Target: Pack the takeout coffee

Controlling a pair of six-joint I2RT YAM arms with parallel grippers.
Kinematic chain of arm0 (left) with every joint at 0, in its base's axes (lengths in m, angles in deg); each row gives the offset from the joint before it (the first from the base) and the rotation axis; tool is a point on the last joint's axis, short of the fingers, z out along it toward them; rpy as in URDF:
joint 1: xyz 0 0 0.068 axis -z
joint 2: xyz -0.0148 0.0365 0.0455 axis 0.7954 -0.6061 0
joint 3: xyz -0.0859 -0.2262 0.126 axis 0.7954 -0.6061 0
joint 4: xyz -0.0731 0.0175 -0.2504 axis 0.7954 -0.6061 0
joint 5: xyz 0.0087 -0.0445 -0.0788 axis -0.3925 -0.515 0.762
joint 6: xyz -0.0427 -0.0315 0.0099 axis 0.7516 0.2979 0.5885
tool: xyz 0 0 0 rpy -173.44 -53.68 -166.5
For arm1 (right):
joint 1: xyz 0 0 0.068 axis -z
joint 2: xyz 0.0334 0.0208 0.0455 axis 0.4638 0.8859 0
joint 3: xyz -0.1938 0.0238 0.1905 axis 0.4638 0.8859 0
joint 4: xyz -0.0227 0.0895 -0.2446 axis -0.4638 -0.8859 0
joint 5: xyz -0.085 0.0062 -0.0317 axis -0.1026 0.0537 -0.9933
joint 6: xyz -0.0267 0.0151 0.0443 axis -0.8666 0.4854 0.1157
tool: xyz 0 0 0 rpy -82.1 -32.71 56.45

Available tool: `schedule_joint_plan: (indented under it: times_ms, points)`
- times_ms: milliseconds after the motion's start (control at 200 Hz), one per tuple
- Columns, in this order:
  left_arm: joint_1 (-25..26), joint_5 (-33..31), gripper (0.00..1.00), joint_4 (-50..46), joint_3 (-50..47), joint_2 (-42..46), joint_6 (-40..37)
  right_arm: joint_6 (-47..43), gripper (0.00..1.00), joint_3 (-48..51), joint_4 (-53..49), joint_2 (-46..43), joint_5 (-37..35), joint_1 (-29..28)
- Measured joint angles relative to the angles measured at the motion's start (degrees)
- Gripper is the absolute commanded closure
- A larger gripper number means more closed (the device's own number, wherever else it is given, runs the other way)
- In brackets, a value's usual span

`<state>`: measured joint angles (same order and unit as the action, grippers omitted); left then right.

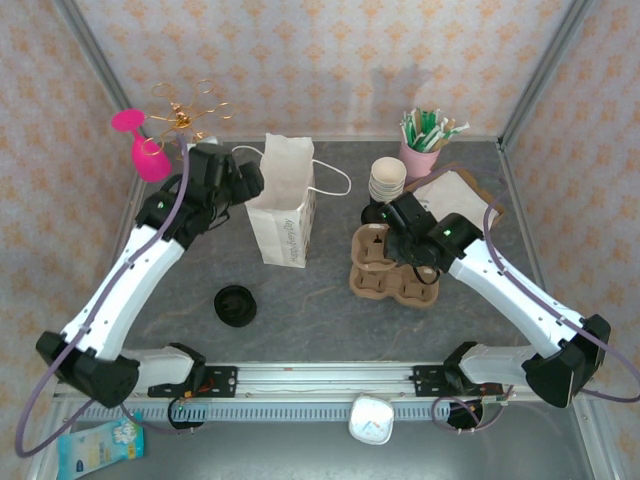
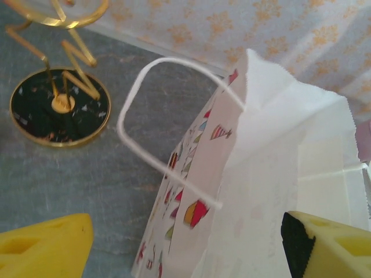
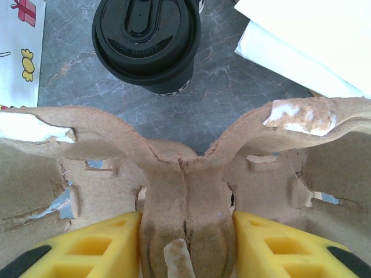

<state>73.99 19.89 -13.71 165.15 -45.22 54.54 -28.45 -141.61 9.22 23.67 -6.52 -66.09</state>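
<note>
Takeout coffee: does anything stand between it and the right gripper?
Yes. The right gripper clasps the cardboard carrier by its centre handle; the carrier's rim rises between it and the takeout coffee just beyond.

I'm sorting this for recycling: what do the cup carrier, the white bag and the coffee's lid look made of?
The cup carrier looks like moulded paper pulp: brown, matte, fibrous, ragged edges. The white bag seems thin matte paper, with a serrated top edge. The takeout coffee has a probably plastic lid: black, faintly glossy, moulded ridges.
</note>
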Motion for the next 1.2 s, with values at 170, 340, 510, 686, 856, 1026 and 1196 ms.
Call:
schedule_joint_plan:
  times_ms: [170,340,510,686,856,1026,1196]
  points:
    - [0.0,2.3,0.21,-1.6,4.5,-7.6,-7.9,0.0,0.58,-0.5,0.9,-0.5,0.7,0.0]
    - [0.0,2.2,0.32,-4.1,10.7,-15.8,-13.4,-0.2,0.58,-1.7,1.0,-0.5,1.3,0.0]
    - [-0.1,0.9,0.51,-5.4,13.8,-19.8,-17.0,-1.1,0.58,-2.8,1.0,-0.5,1.5,0.0]
    - [-0.1,0.1,0.69,-7.9,15.6,-22.1,-20.1,-2.2,0.59,-3.8,0.9,-0.5,2.4,0.0]
    - [-0.1,3.3,0.89,-8.3,15.4,-20.2,-22.2,-3.5,0.59,-5.7,0.7,-0.5,3.3,0.0]
    - [-0.1,6.1,0.98,-9.0,13.3,-15.6,-23.2,-4.3,0.59,-7.3,-0.1,-0.6,4.0,0.0]
    - [-0.1,7.1,1.00,-10.1,11.3,-12.2,-23.3,-4.7,0.59,-8.1,-1.6,-0.7,5.3,-0.2]
